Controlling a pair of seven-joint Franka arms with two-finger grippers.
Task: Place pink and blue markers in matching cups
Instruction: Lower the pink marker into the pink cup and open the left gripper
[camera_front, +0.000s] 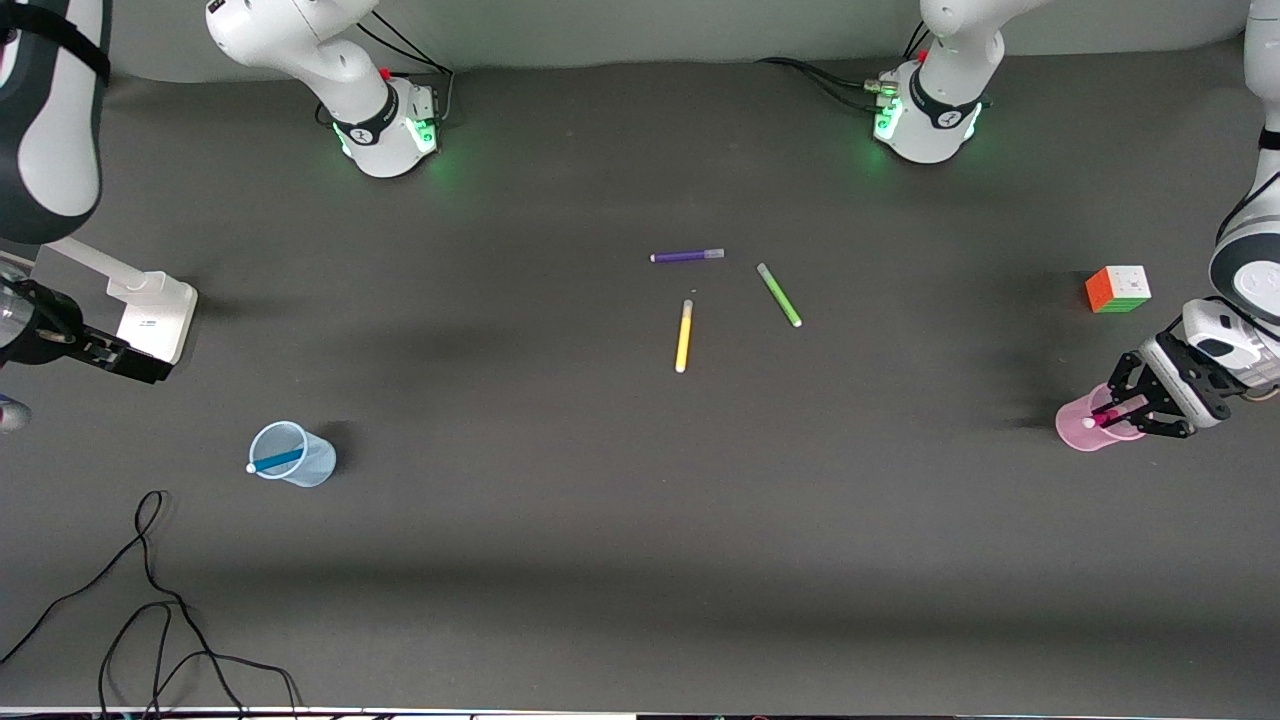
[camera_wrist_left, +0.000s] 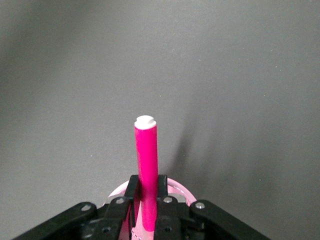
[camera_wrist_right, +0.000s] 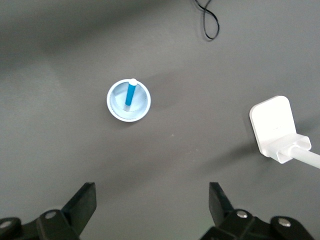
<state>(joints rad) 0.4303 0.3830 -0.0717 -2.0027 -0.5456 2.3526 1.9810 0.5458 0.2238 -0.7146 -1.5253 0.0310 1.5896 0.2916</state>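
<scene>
My left gripper (camera_front: 1115, 410) is shut on the pink marker (camera_front: 1100, 418) and holds it over the pink cup (camera_front: 1078, 432) at the left arm's end of the table. In the left wrist view the fingers (camera_wrist_left: 132, 187) press both sides of the pink marker (camera_wrist_left: 146, 160), whose lower end is inside the pink cup (camera_wrist_left: 181, 187). The blue marker (camera_front: 275, 461) leans inside the blue cup (camera_front: 305, 462). My right gripper (camera_front: 140, 365) is open and empty, up in the air. Its wrist view shows the blue cup (camera_wrist_right: 116, 107) with the blue marker (camera_wrist_right: 130, 95) in it.
A purple pen (camera_front: 687, 256), a green pen (camera_front: 779, 295) and a yellow pen (camera_front: 684, 336) lie at mid-table. A colour cube (camera_front: 1118, 289) sits farther from the front camera than the pink cup. A white stand base (camera_front: 158, 315) and a black cable (camera_front: 150, 600) are at the right arm's end.
</scene>
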